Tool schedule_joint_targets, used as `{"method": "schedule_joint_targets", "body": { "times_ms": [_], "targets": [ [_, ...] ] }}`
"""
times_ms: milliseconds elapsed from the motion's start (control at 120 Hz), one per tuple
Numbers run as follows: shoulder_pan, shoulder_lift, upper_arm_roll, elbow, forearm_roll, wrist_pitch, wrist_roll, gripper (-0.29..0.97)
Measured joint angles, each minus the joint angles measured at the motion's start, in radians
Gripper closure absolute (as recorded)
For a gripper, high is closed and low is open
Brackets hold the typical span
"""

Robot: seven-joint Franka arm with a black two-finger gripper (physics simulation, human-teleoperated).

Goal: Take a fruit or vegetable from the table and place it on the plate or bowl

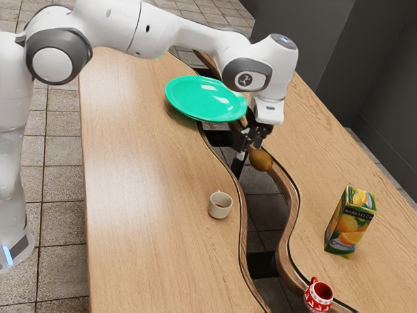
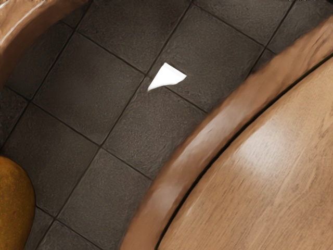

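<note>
Where desk [image 1: 143,195] rims part over tiled floor [image 2: 130,78], claw [image 1: 251,147] hangs in gap, fruit [image 1: 262,160] just beside; claw's grip: cannot tell; plate [image 1: 205,98] overhangs edge nr.

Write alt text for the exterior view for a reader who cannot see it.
The robot's gripper hangs by a brown fruit at a wooden table's edge, beside a green plate. A beige cup, a juice carton and a red mug stand nearby.
</note>
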Motion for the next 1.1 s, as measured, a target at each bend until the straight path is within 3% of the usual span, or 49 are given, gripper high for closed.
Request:
{"method": "schedule_joint_targets", "body": {
  "times_ms": [233, 442, 1100],
  "targets": [
    [0.0, 0.007, 0.019, 0.012, 0.001, 0.029, 0.028, 0.06],
    [0.04, 0.108, 0.075, 0.103, 0.001, 0.053, 0.048, 0.03],
    [0.036, 0.231, 0.07, 0.149, -0.037, 0.161, 0.078, 0.02]
  ]
}}
